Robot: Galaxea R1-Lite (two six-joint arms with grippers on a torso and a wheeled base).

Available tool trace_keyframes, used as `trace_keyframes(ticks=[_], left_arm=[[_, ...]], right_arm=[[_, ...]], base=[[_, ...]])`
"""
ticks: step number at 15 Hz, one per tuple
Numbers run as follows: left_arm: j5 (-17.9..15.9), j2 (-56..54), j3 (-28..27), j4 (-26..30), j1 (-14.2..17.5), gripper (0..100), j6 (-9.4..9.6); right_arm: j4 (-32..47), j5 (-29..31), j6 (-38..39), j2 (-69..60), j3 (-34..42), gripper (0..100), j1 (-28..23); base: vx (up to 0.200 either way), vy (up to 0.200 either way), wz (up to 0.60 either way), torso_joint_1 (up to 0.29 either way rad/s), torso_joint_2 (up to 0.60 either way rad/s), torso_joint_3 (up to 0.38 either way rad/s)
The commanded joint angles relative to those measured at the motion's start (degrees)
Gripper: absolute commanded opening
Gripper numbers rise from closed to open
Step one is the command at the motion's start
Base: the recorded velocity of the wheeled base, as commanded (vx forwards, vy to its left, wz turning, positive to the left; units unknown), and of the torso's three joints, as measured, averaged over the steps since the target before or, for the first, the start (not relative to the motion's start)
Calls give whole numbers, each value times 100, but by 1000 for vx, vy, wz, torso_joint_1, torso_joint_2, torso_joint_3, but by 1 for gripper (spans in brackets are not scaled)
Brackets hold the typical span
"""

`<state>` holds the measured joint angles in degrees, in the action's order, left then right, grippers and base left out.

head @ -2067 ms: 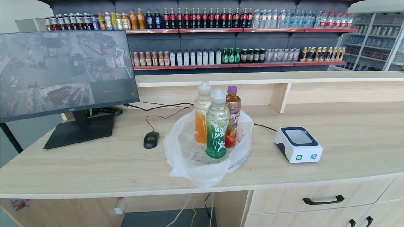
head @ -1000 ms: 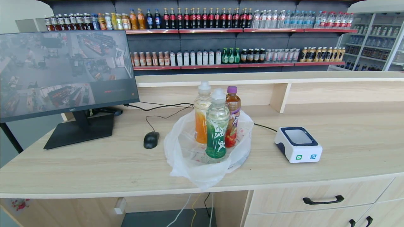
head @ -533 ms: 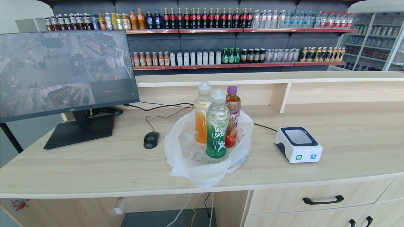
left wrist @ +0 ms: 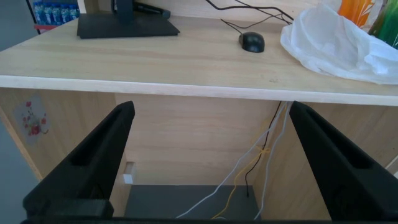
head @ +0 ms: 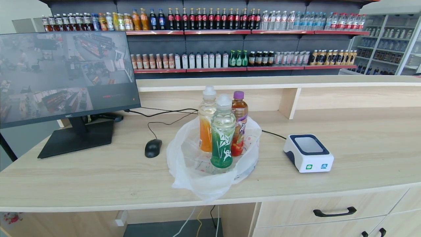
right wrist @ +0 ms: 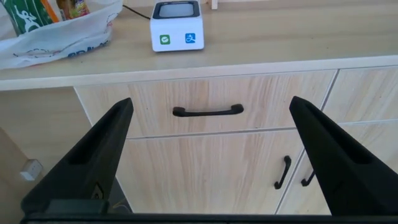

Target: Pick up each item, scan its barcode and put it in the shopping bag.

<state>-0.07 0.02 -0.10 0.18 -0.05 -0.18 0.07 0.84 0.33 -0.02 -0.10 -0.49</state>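
Note:
Three bottles stand upright inside a white shopping bag (head: 187, 164) on the counter: a green-labelled one (head: 222, 138) in front, an orange one (head: 206, 123) behind it, and a purple-capped one (head: 239, 121) at the back right. The white barcode scanner (head: 308, 152) sits to the bag's right. My left gripper (left wrist: 208, 162) hangs open below the counter's front edge, facing the open space under it. My right gripper (right wrist: 208, 162) is open in front of the drawers, low beneath the scanner (right wrist: 177, 26), nothing between its fingers.
A monitor (head: 62, 75) on its stand occupies the counter's left, with a black mouse (head: 153, 148) and cables beside the bag. A raised ledge (head: 279, 84) runs along the counter's back. Drawers with black handles (right wrist: 208, 112) lie under the counter. Cables (left wrist: 261, 162) dangle beneath it.
The whole head picture has shifted slightly left and down, so the camera moved. Bottles, bag and scanner keep their places on the counter.

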Motion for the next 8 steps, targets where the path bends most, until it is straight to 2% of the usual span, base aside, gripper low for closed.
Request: trace_keyframes(ticks=[1,8], left_arm=[[-1,-2,1,-9,5,100,1],[-1,-2,1,-1,14,100,-17]], right_arm=[[10,4,2,11,1,100,5],[10,4,2,11,1,100,5]], base=[[0,-200,0,22,7,-2],[0,-200,0,3,2,2]])
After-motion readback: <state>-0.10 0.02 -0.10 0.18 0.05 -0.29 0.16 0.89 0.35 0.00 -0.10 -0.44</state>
